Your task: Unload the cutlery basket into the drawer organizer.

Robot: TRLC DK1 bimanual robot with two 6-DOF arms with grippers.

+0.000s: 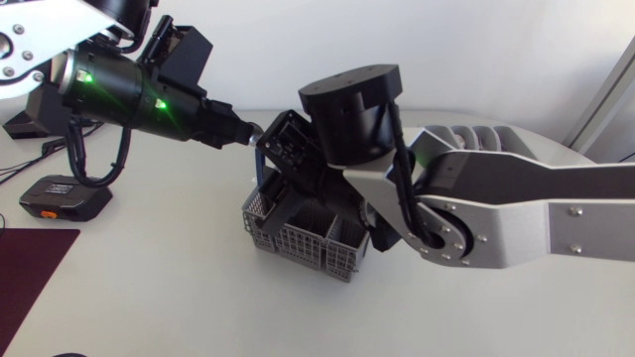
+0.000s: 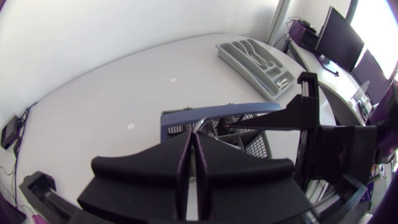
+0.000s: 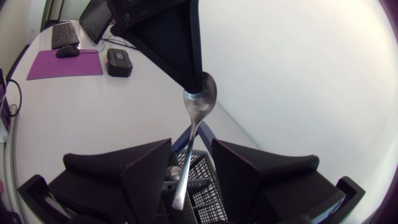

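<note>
I saw left fingers (image 3: 168, 43) clenched on shiny metal spoon (image 3: 199, 106) bowl | right fingers (image 3: 146, 177) released either side of its handle | grey lattice basket (image 1: 317, 243) mid-frame

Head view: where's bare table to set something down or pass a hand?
Free: table in front of the basket, and the strip between basket and black box, beside the purple mat. Crowded: over the basket, where the left gripper pinches the spoon and the open right gripper straddles it. The right arm blocks the right side.
</note>
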